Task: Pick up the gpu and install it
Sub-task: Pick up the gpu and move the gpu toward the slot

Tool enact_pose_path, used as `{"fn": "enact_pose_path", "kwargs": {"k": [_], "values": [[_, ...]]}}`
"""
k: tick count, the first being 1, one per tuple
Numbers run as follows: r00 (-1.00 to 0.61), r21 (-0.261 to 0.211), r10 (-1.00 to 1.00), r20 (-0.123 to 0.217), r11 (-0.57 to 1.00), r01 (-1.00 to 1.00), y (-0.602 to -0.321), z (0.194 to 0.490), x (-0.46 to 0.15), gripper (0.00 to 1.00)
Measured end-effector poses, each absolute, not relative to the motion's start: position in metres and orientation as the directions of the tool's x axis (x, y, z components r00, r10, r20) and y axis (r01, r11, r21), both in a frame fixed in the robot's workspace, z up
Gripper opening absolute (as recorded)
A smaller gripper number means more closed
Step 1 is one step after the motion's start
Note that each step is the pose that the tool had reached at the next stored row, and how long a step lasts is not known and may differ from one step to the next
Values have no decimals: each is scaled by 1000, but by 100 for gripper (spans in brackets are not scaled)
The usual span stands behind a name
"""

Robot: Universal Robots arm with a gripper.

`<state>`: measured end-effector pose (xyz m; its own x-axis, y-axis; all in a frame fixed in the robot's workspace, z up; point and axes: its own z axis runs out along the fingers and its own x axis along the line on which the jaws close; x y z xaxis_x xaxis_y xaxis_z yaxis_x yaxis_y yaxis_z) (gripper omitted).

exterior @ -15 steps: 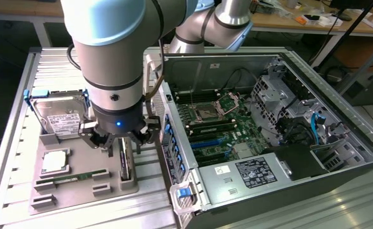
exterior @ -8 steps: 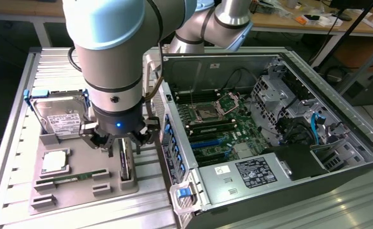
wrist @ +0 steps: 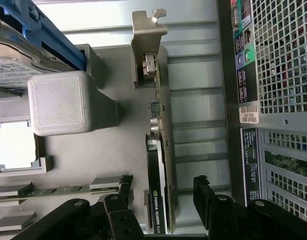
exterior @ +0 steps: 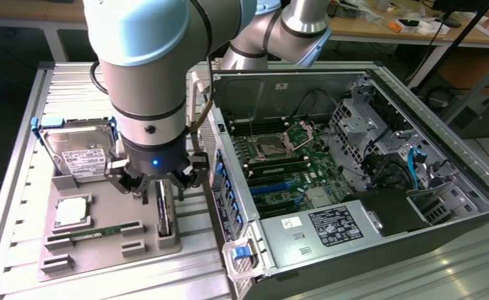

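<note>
Slatted metal table (exterior: 69,87) carries an open computer case (exterior: 269,94) on the exterior view's right. Its side panel is off, so the board inside can be reached from above. The arm (exterior: 144,75) stands vertical over a grey parts tray (exterior: 144,247) just beside the case.

The tray has moulded pockets, one part per pocket: hard drive (exterior: 77,153) propped at the far end, processor chip (exterior: 71,211) lying flat, memory stick (exterior: 94,234) standing on its long edge. The gpu (exterior: 166,215) stands on its long edge in a narrow slot on the tray's case side. Judgement: edge-up storage lets two fingers close across its thin faces from above.

The gripper (exterior: 159,187) is directly over the gpu. In the wrist view the fingers (wrist: 208,200) are spread, one on each side of the card, with a gap showing on both sides and no contact seen. The card is seated in its slot, not lifted. Judgement: pick step, pre-grasp.

Look of the gpu (wrist: 161,140):
- thin green board seen edge-on
- black cooler (wrist: 156,200) with white lettering along its edge
- silver bracket (wrist: 147,30) with a bent tab at the end away from the fingers
</note>
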<state>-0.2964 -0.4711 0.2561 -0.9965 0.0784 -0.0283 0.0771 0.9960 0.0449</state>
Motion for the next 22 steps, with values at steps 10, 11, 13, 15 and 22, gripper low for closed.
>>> {"fn": "enact_pose_path", "kwargs": {"k": [10,11,13,15,22], "values": [[-996,45,80,-29,996,79,-465,248,-304,60],[-996,45,80,-29,996,79,-465,246,-304,60],[-996,45,80,-28,996,79,-465,244,-304,60],[-996,45,80,-28,996,79,-464,243,-304,60],[-996,45,80,-28,996,79,-462,243,-302,60]]}}
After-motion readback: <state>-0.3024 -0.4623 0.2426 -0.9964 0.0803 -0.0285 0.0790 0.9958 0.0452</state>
